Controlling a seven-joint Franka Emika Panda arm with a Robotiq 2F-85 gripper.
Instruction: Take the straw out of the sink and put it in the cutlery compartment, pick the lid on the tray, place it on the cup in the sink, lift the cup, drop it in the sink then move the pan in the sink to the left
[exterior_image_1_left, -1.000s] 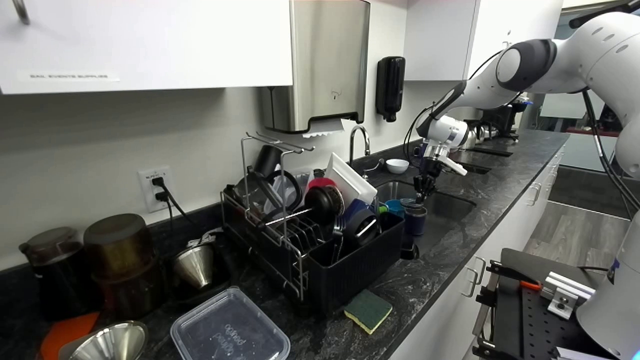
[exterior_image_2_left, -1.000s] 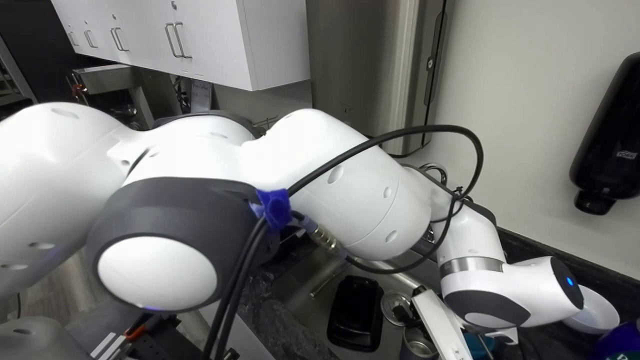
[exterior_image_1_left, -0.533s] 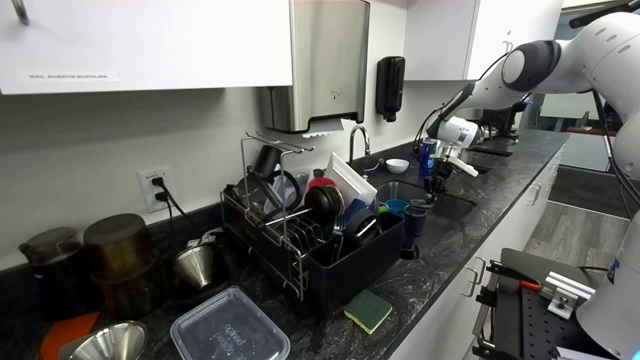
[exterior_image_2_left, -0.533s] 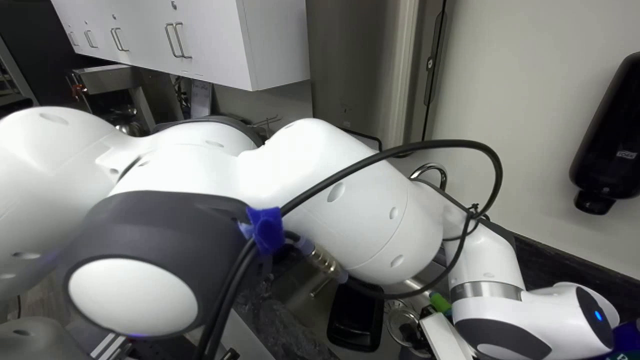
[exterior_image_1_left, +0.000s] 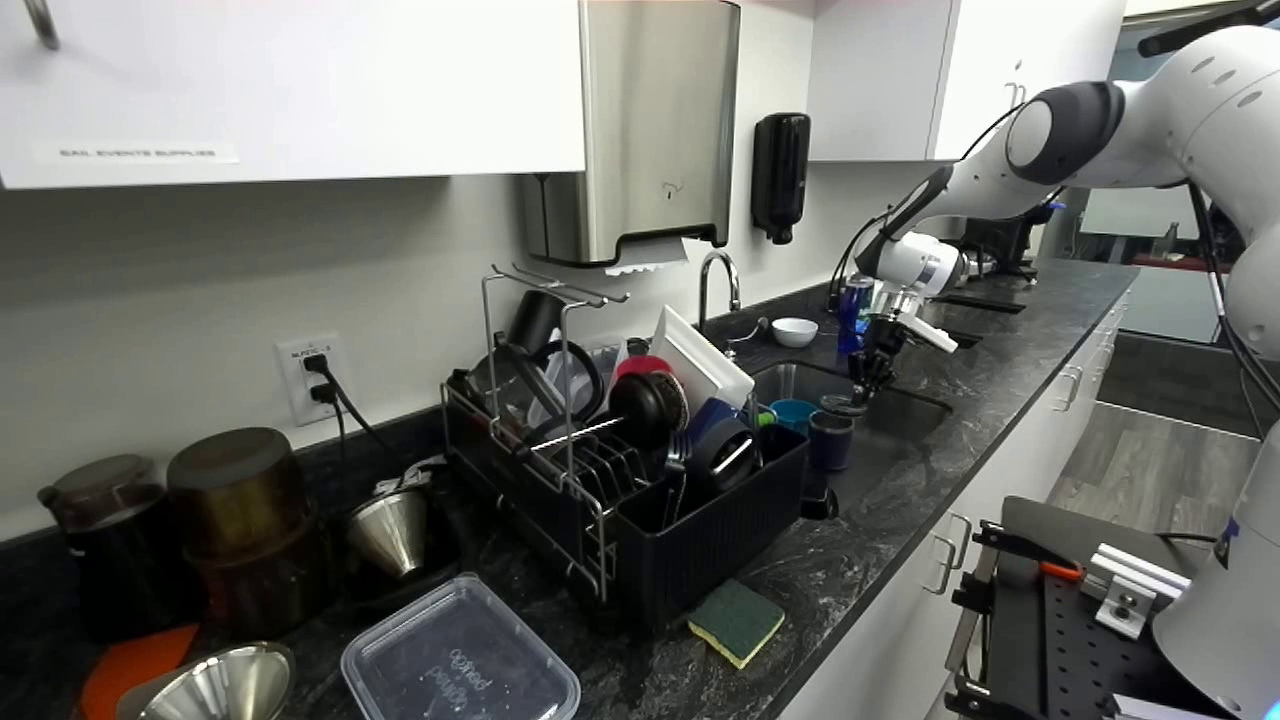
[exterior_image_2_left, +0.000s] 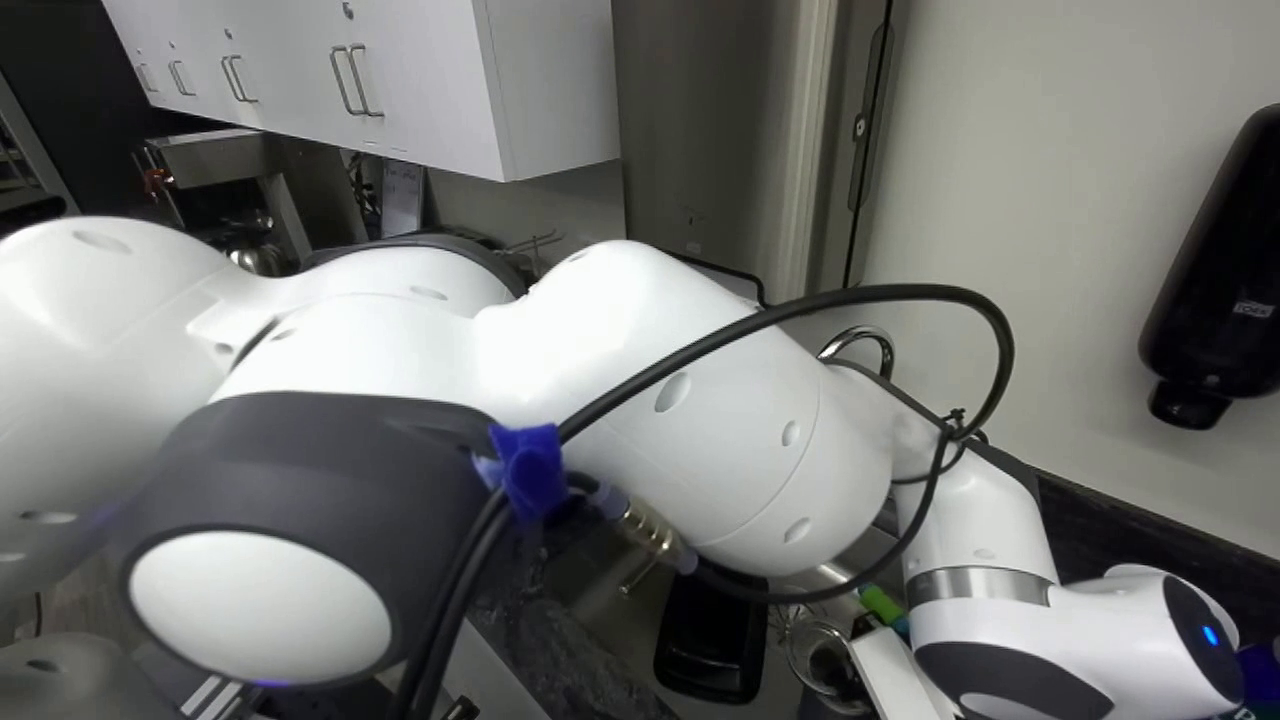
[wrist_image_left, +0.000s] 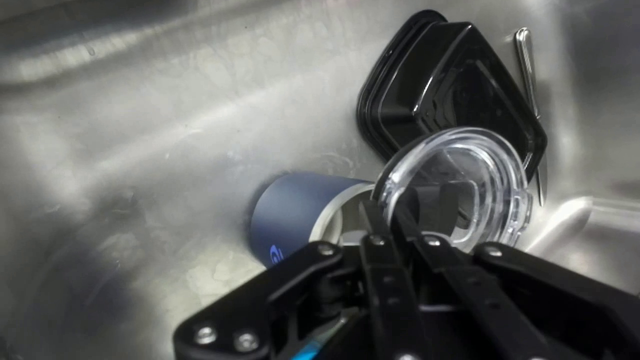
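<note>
Claw, 1 pc., btm ctr of wrist view: is pinching rim of lid, clr, 1 pc. Lid, ctr-rt: is hanging tilted, overlapping mouth of navy cup; contact unclear. Cup, 1 pc., ctr: is standing open-topped in metal sink. Blk pan, 1 pc., upper rt: is lying in sink. Metal utensil, upper rt: is lying partly hidden by pan.

The lid, clear and round, is held tilted by its edge, close beside the mouth of the cup; whether the two touch is hard to tell. The cup, dark blue with a pale rim, stands upright and open in the steel sink. Near it lies the pan, glossy black, partly behind the lid in the wrist view.
</note>
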